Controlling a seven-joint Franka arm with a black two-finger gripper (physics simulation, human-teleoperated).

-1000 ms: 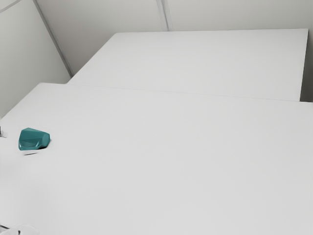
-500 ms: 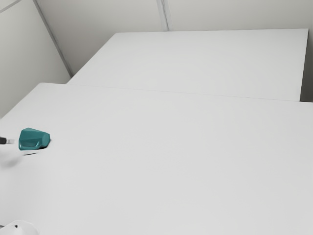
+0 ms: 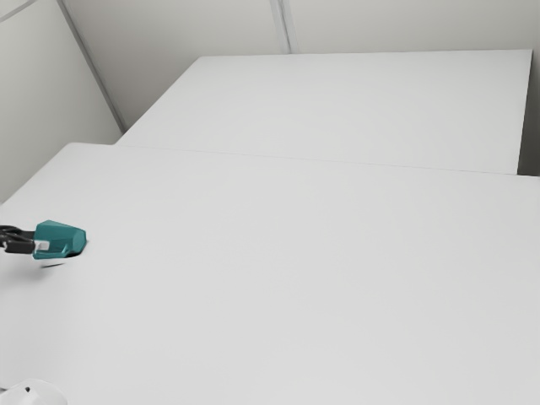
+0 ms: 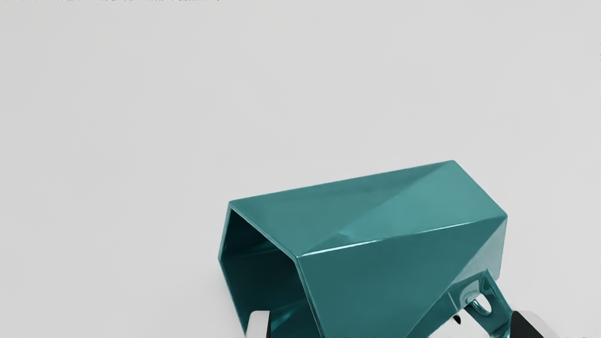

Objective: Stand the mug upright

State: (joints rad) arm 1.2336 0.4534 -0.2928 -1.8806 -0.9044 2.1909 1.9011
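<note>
"Exterior view, item one: mug (image 3: 63, 238), teal, faceted, lying on its side on the white desk (image 3: 295, 287), near the edge at that view's left, nearer the camera than the far corner there. Position unchanged."

"And the hand (image 4: 393, 324)?"

"Item two: black, newly advanced from the exterior view's left, now at the mug's mouth end. Set wide, holding nothing. By the wrist view, one finger (image 4: 258, 324) stands at the open mouth, the other finger (image 4: 521, 328) beside the handle (image 4: 500, 319). Contact: cannot be told from here."

"Meaning for the task?"

"Condition: not upright, so incomplete. The approach looks meant for a grasp; closing should come next, then a lift and a turn to bring the mouth up."

"Cautions?"

"One: handle close to a finger. A squeeze there might roll the mug."
</note>
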